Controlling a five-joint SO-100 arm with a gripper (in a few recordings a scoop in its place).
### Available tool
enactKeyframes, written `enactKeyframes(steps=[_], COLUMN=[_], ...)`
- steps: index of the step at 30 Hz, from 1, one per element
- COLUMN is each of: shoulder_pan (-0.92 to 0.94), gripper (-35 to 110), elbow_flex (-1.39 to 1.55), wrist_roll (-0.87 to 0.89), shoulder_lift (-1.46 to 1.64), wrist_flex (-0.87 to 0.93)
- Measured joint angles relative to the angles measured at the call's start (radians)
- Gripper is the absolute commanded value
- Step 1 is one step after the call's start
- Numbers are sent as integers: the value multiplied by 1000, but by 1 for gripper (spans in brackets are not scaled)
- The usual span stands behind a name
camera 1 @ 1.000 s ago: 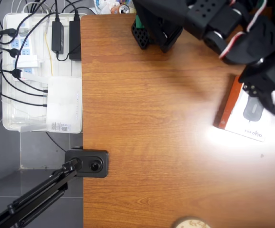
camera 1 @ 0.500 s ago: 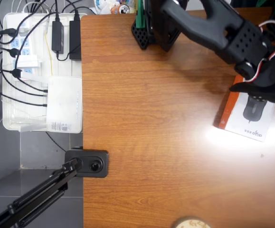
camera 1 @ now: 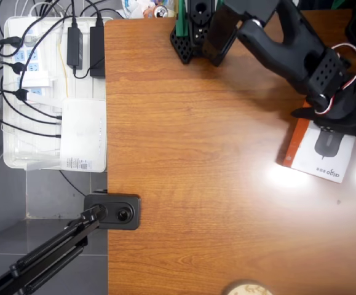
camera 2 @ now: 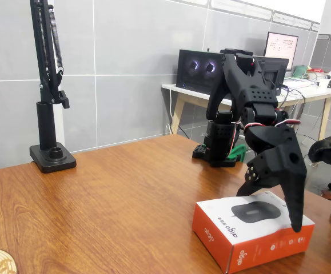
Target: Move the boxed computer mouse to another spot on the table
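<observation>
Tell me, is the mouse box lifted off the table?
No, the boxed computer mouse lies flat on the table under the open gripper.

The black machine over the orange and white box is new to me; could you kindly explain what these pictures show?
It is a small black robot arm bolted to a brown wooden table. One picture looks straight down; the other is a fixed view from table height. Its two-finger gripper hangs open over the boxed computer mouse, one fingertip on or just above the lid, holding nothing. The box lies flat near the table's right edge in the overhead view. Beside the table, a white tray holds power strips and cables.
</observation>
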Motion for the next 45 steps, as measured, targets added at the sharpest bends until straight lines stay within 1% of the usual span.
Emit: enactKeyframes(steps=[6,13,15,16,17,18,20,21,22,25,31,36,37,39,41,42,43,45], shoulder_pan=[-2,18,18,18,18,18,25,28,35,34,32,29,29,23,15,14,15,17], gripper=[104,104,97,89,76,59,11,0,0,0,0,0,6,29,63,76,87,102], elbow_flex=[32,60,72,80,86,94,98,94,84,58,-35,-40,-41,-77,-172,-238,-316,-489], wrist_roll=[2,26,37,40,46,60,54,37,15,9,11,0,-6,-11,-11,-6,8,29], shoulder_lift=[-5,-31,-32,-34,-32,-26,11,26,34,17,34,97,118,147,152,141,117,38], wrist_flex=[-5,-58,-80,-87,-89,-87,-51,-14,29,54,218,285,299,353,445,495,543,617])
